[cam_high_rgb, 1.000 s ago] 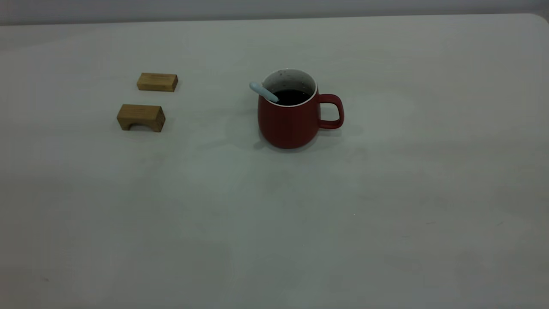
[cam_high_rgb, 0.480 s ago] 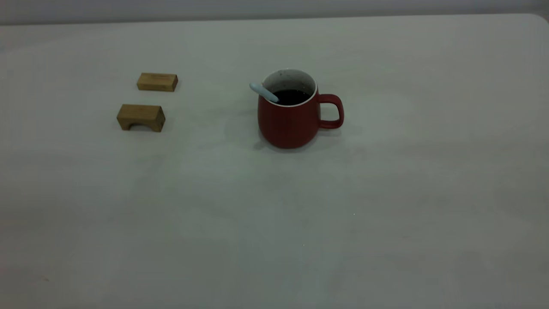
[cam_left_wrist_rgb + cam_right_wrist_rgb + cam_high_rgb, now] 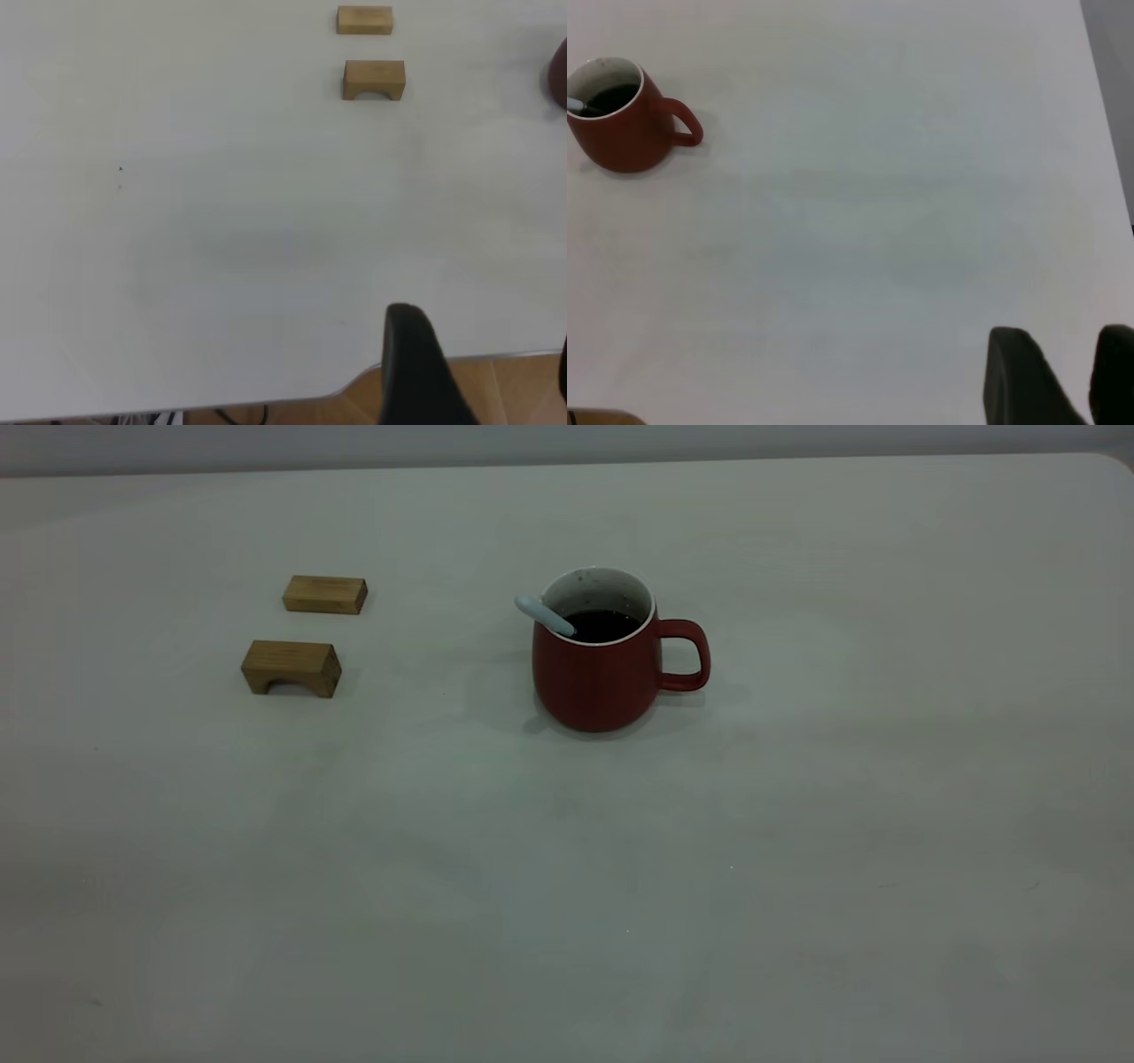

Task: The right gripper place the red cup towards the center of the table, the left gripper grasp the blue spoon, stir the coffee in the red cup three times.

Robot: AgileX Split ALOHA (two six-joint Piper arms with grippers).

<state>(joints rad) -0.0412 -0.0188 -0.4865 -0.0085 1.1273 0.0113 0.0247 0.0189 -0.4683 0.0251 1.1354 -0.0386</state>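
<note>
The red cup (image 3: 602, 677) stands upright near the middle of the table (image 3: 567, 868), handle to the right, with dark coffee (image 3: 604, 625) inside. The blue spoon (image 3: 542, 614) leans in the cup, its pale handle sticking out over the left rim. Neither gripper shows in the exterior view. In the left wrist view the left gripper (image 3: 487, 376) hangs open over the table's near edge, far from the cup (image 3: 560, 75), which is a red sliver at the frame's edge. My right gripper (image 3: 1074, 372) is partly closed and empty above bare table, far from the cup (image 3: 622, 135).
Two tan wooden blocks lie left of the cup: a flat one (image 3: 324, 594) farther back and an arched one (image 3: 291, 667) nearer. The left wrist view shows the same two blocks (image 3: 374, 80) and brown floor (image 3: 496, 390) past the table's rounded edge.
</note>
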